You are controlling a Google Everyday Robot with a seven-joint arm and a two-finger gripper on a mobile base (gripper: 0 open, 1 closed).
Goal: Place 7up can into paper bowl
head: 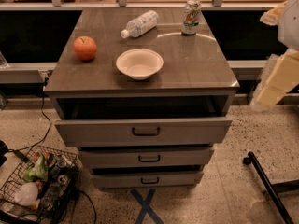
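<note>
The 7up can stands upright at the far right corner of the grey cabinet top. It is silvery-white and green with a silver top. The paper bowl sits empty near the middle front of the top, about a bowl's width left of and nearer than the can. My gripper shows as a blurred cream shape at the right edge of the view, off the cabinet's right side and well away from the can and the bowl. It holds nothing that I can see.
A red apple sits at the left of the top. A clear water bottle lies on its side at the back, left of the can. The top drawer is pulled out. A wire basket of items sits on the floor at the left.
</note>
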